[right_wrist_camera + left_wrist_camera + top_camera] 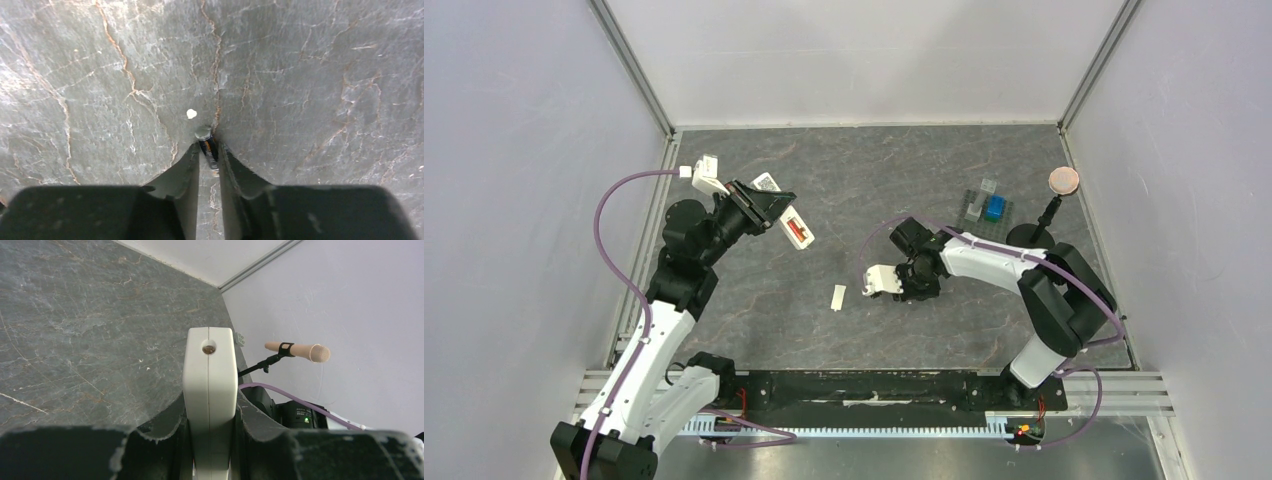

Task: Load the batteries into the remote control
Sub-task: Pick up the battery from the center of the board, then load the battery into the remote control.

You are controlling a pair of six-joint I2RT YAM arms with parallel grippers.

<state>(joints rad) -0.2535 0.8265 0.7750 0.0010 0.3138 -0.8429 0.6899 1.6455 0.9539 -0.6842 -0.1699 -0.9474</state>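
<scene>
Our left hand (210,415) is clamped on the front and back of the remote control (210,372). It holds the remote clear of the surface (874,180) at about 10 o'clock in the overhead view, with the open back facing up. We judge this is so the bay can be reached from above. A red battery (797,231) already sits in that bay. Our right hand (209,148) points straight down near the middle of the surface. Its fingers are drawn narrow on the dark battery (206,145), which lies flat between the tips, so a top-down pinch suits it. The white cover piece (838,297) lies at 9 o'clock of that hand, apart from it and probably set aside for last.
</scene>
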